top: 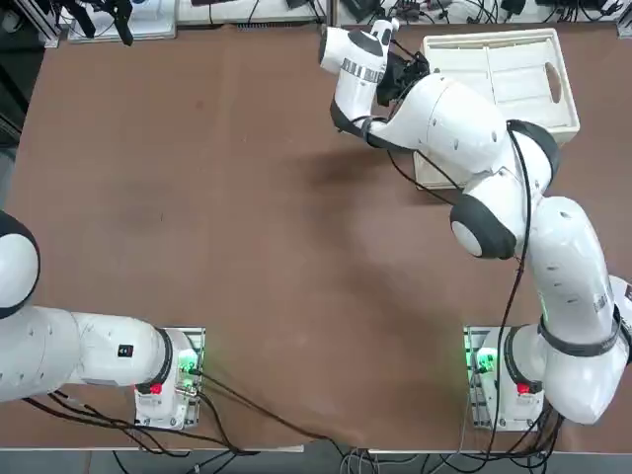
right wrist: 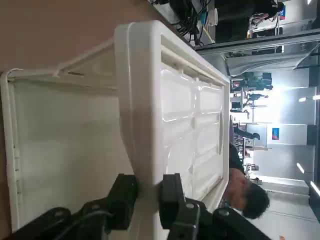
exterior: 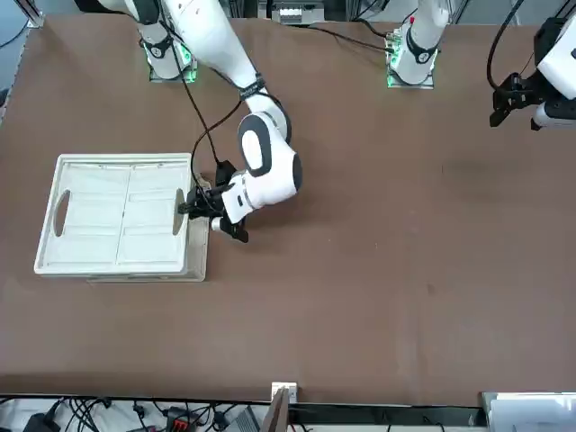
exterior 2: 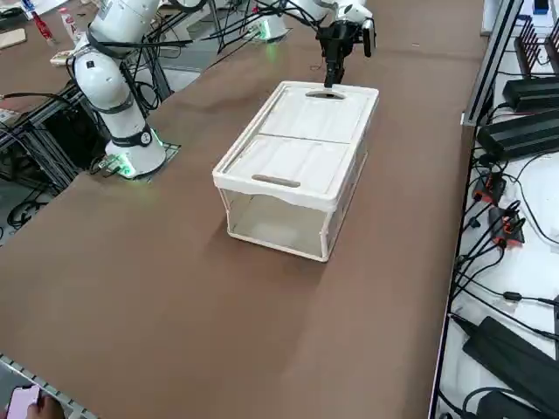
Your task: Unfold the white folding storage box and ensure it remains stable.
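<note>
Right hand (right wrist: pixel 147 192) pinches the thick rim of the white folding storage box (exterior 2: pixel 297 166), raised at the surface (top: pixel 217 227)'s far right corner; light, stiff plastic with loose hinged panels, best held by that rim.

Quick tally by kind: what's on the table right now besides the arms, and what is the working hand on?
White folding storage box: 1, standing raised on the brown table, its rim pinched by the right hand.
Other loose items on the table: 0.
Total: 1.
</note>
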